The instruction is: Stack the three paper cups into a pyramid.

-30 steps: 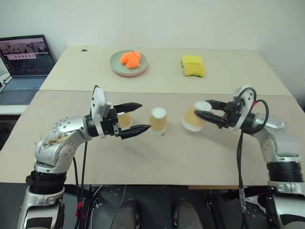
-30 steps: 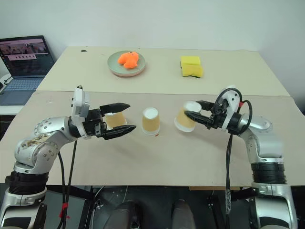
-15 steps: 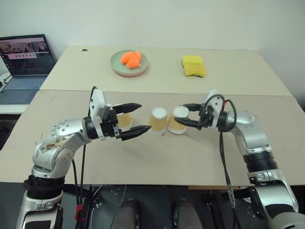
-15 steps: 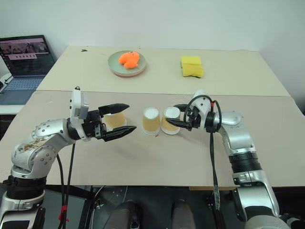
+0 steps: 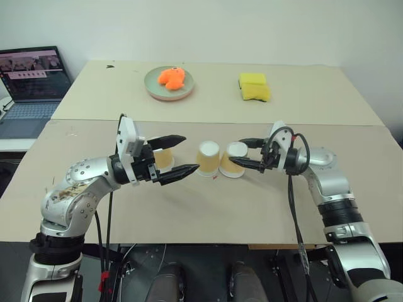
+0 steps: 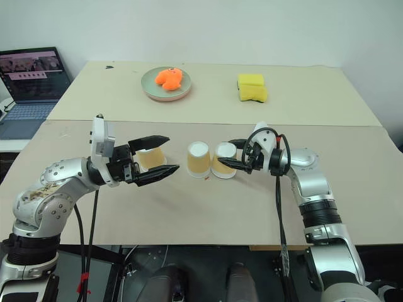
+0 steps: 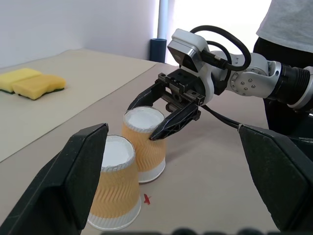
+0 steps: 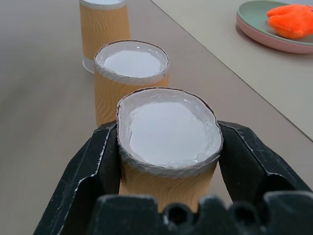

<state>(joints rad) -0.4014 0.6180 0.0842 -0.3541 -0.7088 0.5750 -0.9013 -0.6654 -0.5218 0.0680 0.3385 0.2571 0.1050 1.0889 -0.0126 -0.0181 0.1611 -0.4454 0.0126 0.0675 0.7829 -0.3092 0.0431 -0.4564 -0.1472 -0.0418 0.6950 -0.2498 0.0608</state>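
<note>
From the left eye, two tan tables (image 5: 208, 201) stand end to end by a white wall. A laptop (image 5: 31, 78) sits off to the left. On the far table are a green plate (image 5: 154, 88) with an orange toy (image 5: 172, 77) and a yellow sponge (image 5: 254, 86). Three cups stand upside down in a row on the near table. The left cup (image 5: 164, 158) is below the wide-open fingers of the left gripper (image 5: 178, 155). The middle cup (image 5: 208, 158) and the right cup (image 5: 233, 160) touch. The right gripper (image 5: 246, 153) has its fingers around the right cup.

From the left wrist, the right gripper's fingers (image 7: 175, 121) press that cup's sides. A person (image 7: 288, 29) stands behind.

From the right wrist, the held cup's rim (image 8: 168, 127) is squashed oval between the fingers.
</note>
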